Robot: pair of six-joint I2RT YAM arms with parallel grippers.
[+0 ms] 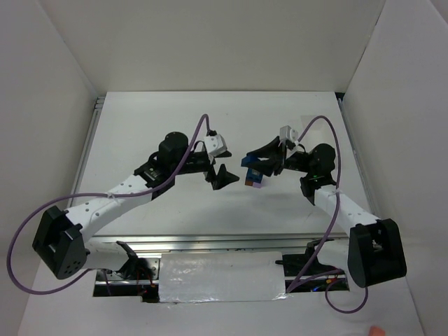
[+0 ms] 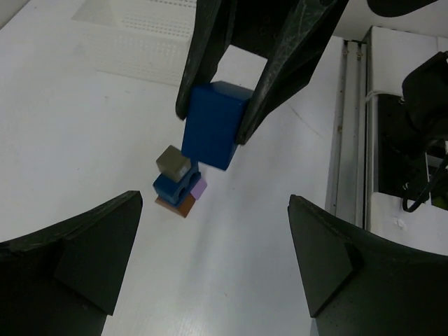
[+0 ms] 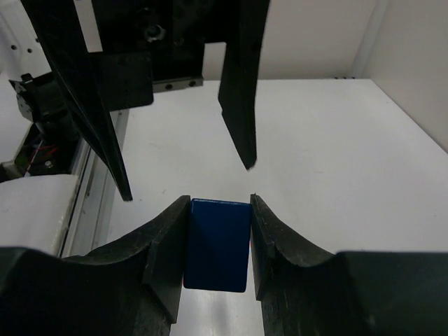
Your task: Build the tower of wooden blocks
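A smooth white worktop [image 1: 175, 133], boxed in by plain white walls, carries the wood block tower [image 2: 178, 185] near its middle. A brown-orange piece and a lavender one sit at its base, a blue block with a rounded cut-out above them, and a small grey cube on top, all matte-painted with crisp edges. The right hand [image 1: 260, 159] is clenched on a dark blue rectangular block [image 3: 217, 245], its flat faces pinched between black moulded fingers [image 3: 164, 245] over the tower; whether it touches the grey cube cannot be told. The left hand [image 1: 221, 176] stands released, jaws wide, near the stack. A perforated white tray [image 2: 133, 35] lies further off.
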